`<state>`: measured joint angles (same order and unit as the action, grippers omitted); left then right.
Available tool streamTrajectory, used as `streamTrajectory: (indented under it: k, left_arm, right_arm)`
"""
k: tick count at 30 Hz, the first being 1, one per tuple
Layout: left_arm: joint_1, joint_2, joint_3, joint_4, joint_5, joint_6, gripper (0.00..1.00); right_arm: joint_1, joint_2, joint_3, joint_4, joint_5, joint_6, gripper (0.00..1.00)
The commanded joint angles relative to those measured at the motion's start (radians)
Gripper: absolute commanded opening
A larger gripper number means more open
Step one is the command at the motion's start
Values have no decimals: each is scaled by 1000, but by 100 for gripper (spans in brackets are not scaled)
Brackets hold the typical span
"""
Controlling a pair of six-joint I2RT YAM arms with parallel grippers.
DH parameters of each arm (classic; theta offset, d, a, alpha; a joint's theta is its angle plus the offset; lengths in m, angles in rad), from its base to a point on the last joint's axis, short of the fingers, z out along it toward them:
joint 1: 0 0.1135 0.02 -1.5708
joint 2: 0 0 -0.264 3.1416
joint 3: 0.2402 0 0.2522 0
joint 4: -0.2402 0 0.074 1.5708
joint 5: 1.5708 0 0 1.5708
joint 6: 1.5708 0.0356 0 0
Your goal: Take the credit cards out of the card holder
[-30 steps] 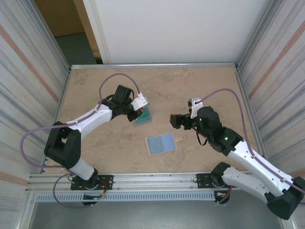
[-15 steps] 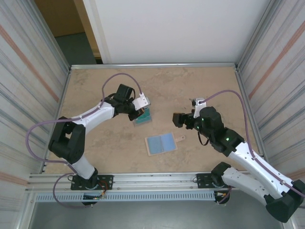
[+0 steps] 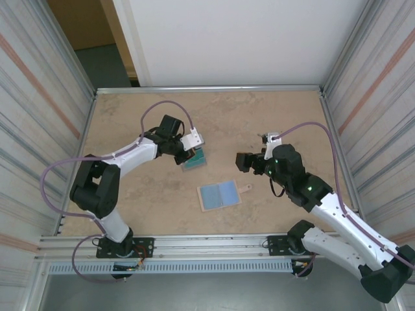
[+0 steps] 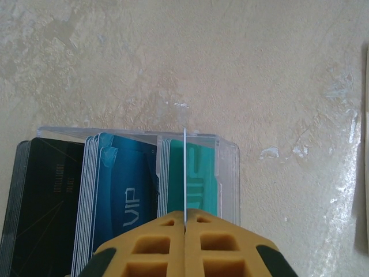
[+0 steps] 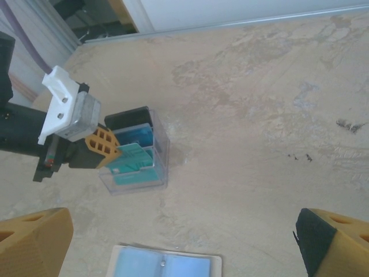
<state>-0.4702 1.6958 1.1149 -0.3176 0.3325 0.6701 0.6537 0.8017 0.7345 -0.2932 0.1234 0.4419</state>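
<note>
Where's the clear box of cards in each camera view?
Top external: clear box of cards left of centre, under the left gripper.
Left wrist: the box at bottom centre, beyond orange fingers shut on a thin card.
Right wrist: the box left of centre, up-left of the open card holder.
Shared landmark: the orange fingers over the teal cards.

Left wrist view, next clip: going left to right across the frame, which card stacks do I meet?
black cards → blue cards → teal cards. The thin card pinched edge-on in the left end effector overlaps the teal ones, so it is left out.
</note>
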Motion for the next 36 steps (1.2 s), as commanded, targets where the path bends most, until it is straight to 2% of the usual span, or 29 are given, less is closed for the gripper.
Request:
streamTrajectory:
  k: [1, 7, 18, 19, 20, 27, 30, 33, 36]
  left_arm:
    - [12, 24, 42, -25, 10, 16, 8]
    - [11, 9, 46, -29, 7, 10, 18]
    - [7, -113, 14, -24, 14, -34, 21]
    - [6, -135, 5, -19, 17, -45, 29]
    - [3, -155, -6, -13, 20, -53, 30]
    - [-28, -352, -126, 55, 0, -145, 59]
    - [-59, -448, -190, 90, -72, -186, 78]
    - [-83, -532, -250, 123, -147, -254, 86]
    - [-116, -602, -297, 137, -254, -326, 99]
  right_arm:
    - [-7, 5, -3, -6, -15, 25, 99]
    - [-7, 19, -6, -5, -23, 32, 99]
    - [-9, 67, 5, -11, -44, 44, 99]
    - [-8, 71, 5, -13, -42, 47, 99]
    - [-9, 76, 6, -15, -42, 49, 99]
    - [-4, 111, 8, -34, -29, 91, 99]
    - [5, 130, 7, -42, -13, 115, 99]
    - [23, 149, 1, -40, 1, 132, 99]
    - [48, 171, 0, -41, 24, 149, 99]
